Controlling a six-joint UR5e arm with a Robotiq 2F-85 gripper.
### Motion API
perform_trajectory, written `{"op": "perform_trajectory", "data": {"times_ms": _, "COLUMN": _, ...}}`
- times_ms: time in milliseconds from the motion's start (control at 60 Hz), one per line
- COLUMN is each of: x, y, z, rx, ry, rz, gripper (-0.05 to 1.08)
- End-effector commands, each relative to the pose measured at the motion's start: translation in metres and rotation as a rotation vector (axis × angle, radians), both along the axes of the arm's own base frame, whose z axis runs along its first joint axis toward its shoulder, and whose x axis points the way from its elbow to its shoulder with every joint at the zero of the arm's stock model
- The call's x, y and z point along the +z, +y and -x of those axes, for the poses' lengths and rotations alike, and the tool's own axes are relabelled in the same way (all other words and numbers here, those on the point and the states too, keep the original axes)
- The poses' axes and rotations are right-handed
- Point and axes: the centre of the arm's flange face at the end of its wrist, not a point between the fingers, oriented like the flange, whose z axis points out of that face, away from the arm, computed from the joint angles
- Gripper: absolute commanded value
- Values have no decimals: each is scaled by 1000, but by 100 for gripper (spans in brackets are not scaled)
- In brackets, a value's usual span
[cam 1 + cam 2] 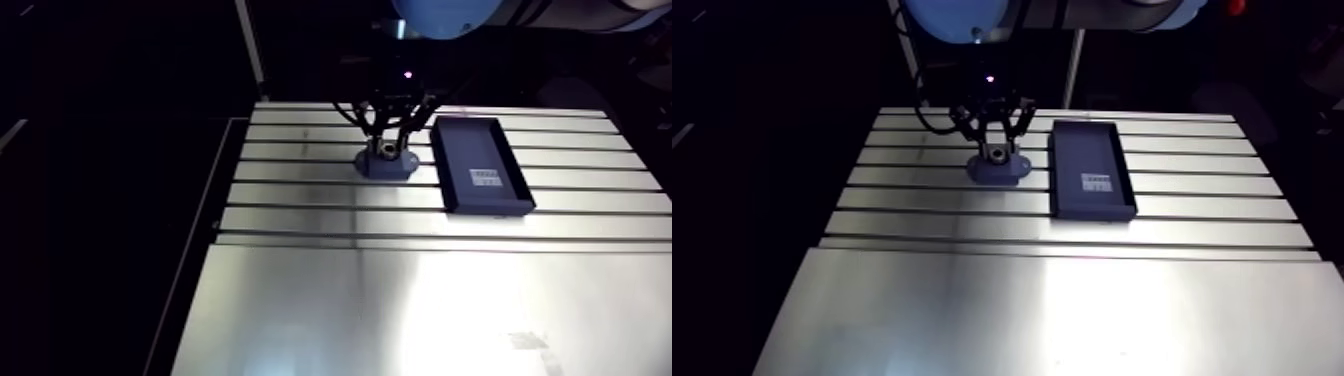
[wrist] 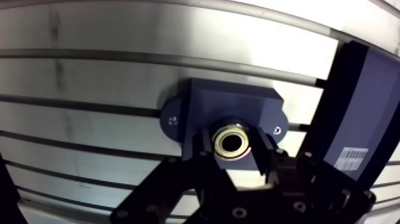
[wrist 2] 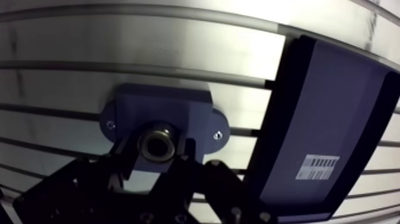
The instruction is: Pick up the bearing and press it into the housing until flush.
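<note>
- Our tool [image 2: 233, 156] has both fingers closed on the small silvery metal ring bearing [image 2: 218, 142], pinched between the tips.
- Straight below it sits the dark blue flanged block housing [image 2: 238, 101]. The bearing's axis seems to line up with the bore, which is hidden from us.
- Beside the housing, a dark blue shallow tray [image 2: 357, 101] lies on the slotted aluminium tabletop [image 2: 119, 36].

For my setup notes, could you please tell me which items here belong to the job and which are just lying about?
Job: bearing, held in the end effector; housing, below it.
Lying about: dark tray with a label, beside the housing.
</note>
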Motion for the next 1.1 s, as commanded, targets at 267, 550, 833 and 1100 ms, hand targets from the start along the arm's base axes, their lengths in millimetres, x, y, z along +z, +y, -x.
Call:
{"op": "perform_trajectory", "data": {"times_ms": 267, "x": -3, "y": 2, "z": -5, "rx": 5, "ry": -8, "rz": 1, "gripper": 69}}
{"op": "perform_trajectory", "data": {"times_ms": 550, "x": -1, "y": 2, "z": -3, "rx": 7, "ry": -5, "rz": 2, "gripper": 69}}
{"op": "perform_trajectory", "data": {"times_ms": 833, "x": 1, "y": 1, "z": -1, "rx": 10, "ry": 13, "rz": 2, "gripper": 69}}
{"op": "perform_trajectory", "data": {"times_ms": 1100, "x": 0, "y": 4, "z": -1, "rx": 6, "ry": 13, "rz": 2, "gripper": 69}}
